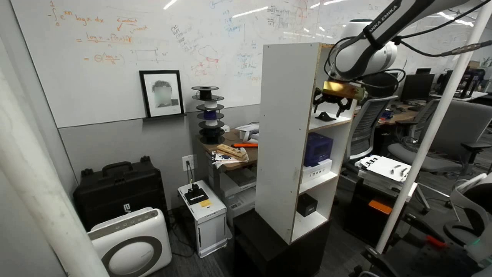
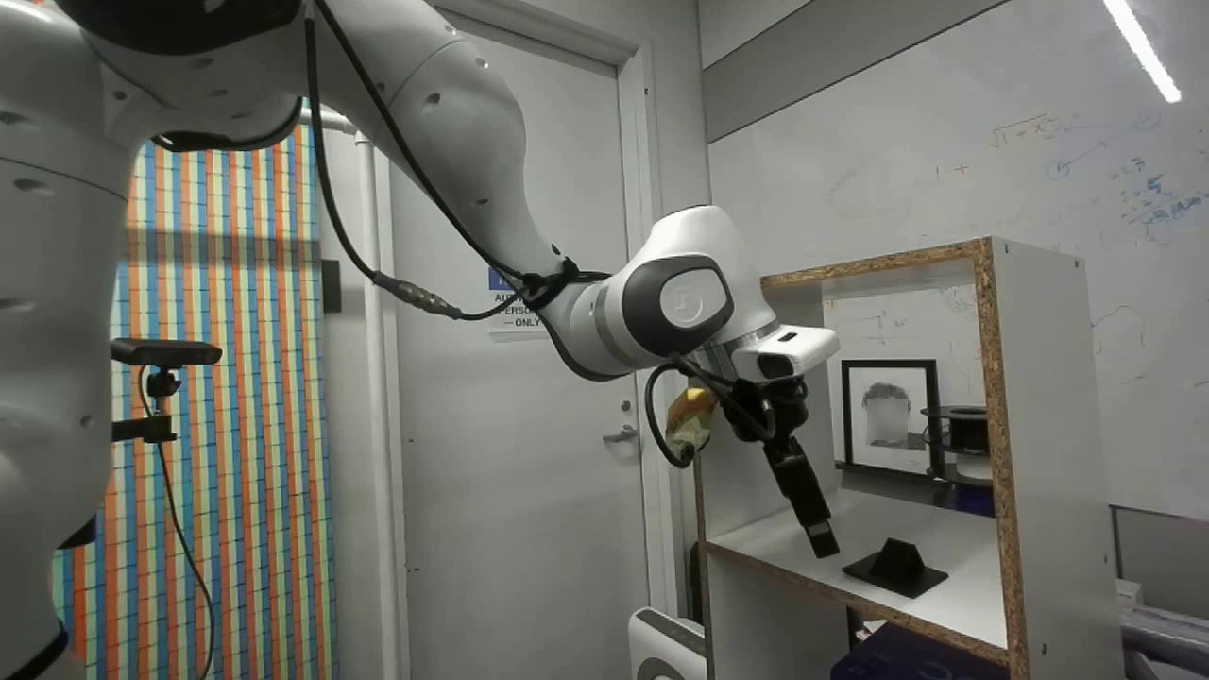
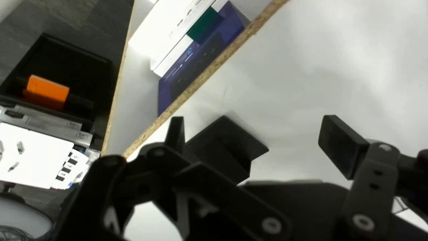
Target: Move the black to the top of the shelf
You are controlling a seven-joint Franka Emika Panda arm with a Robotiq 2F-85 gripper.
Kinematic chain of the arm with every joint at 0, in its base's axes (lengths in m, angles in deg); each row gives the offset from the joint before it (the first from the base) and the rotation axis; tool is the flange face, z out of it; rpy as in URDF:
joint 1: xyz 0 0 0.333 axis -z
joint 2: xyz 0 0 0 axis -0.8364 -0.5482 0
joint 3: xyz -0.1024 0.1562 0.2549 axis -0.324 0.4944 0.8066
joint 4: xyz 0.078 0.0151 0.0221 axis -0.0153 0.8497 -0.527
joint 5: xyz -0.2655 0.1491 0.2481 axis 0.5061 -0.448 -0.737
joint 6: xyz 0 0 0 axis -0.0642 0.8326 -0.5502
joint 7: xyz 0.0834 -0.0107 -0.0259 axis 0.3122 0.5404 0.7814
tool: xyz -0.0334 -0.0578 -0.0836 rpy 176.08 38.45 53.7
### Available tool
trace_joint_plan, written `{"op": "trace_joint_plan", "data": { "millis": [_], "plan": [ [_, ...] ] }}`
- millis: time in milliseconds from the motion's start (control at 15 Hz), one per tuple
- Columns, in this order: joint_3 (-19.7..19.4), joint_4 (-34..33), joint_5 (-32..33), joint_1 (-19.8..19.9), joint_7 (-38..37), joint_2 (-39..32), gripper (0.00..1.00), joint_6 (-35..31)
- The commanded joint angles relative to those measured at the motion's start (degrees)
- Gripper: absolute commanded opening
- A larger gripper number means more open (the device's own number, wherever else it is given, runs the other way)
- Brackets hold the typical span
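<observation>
One black square-based piece [image 2: 896,565], with one raised block on it, lies in the uppermost of three open compartments of the white shelf [image 1: 286,134], near the front edge; the shelf's flat top is above it. The one gripper [image 3: 259,140] is close by, its two fingers spread wide with nothing held; in an exterior view a small gap shows between the visible fingertip [image 2: 823,542] and the piece. The middle compartment has one purple box [image 1: 319,149] on one white box [image 1: 317,172]; the lowest has one small black box [image 1: 306,204]. Under the shelf is one black base [image 1: 284,246]. To its left, in an exterior view, are one stack of filament spools [image 1: 210,115], one framed portrait [image 1: 161,93] farther left, and one black hard case [image 1: 119,188] with one air purifier [image 1: 132,250] on its near side. In an exterior view one Franka arm [image 2: 463,123] reaches in from the left, one door [image 2: 519,491] beyond it.
</observation>
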Motion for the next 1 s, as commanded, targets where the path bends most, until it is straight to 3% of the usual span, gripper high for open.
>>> {"op": "trace_joint_plan", "data": {
  "millis": [0,200,600,800,933],
  "plan": [
    [-1.68,5.42,15.67,-1.99,-4.11,3.95,1.00,-2.34],
    [-1.67,8.96,28.70,-1.42,-9.53,5.92,1.00,-5.90],
    [-5.88,7.54,58.27,-0.17,-34.48,5.58,1.00,-16.07],
    [-7.07,5.76,65.11,0.18,-43.74,4.41,1.00,-18.20],
    [-7.45,5.03,66.13,0.31,-47.23,3.18,1.00,-19.35]
  ]
}}
